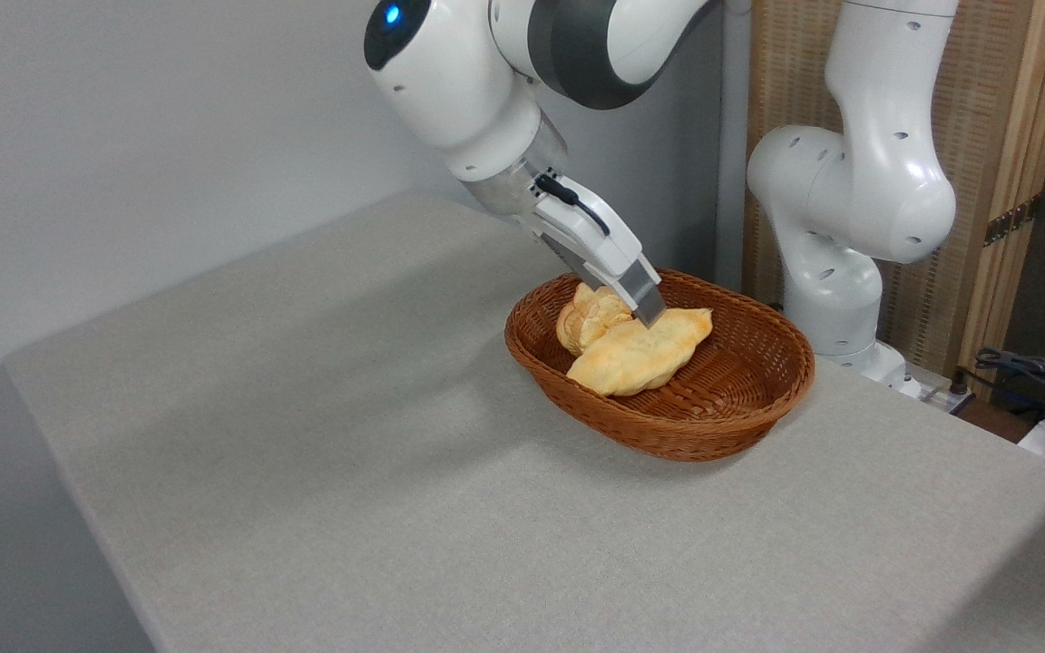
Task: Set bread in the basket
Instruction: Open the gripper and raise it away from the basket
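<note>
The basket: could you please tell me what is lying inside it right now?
Inside the basket lies the bread, flat on the weave. Behind it sits a small knobbly roll, partly covered by the loaf and the gripper. The weave beneath them is hidden.
</note>
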Tool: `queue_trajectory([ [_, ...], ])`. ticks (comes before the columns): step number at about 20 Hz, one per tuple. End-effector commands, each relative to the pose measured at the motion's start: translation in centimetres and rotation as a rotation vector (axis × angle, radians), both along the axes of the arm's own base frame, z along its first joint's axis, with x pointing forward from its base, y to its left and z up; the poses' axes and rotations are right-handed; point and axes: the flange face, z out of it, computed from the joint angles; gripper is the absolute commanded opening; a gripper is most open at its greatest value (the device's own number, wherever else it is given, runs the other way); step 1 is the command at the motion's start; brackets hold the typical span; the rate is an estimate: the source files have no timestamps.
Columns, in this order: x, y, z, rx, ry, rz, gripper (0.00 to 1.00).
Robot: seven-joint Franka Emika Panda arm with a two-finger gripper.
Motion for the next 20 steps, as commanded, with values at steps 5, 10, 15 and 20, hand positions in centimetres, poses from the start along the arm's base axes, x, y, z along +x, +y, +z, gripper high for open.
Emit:
queue_trajectory([
  [5, 5.3, -0.8, 7.3, -0.053, -0.419, -0.004, 1.00],
  [10, 8.0, -0.5, 8.5, -0.067, -0.617, 0.018, 1.00],
  [15, 9.5, -0.4, 8.4, -0.062, -0.628, 0.048, 1.00],
  [20, 10.9, -0.2, 8.4, -0.051, -0.627, 0.103, 1.00],
])
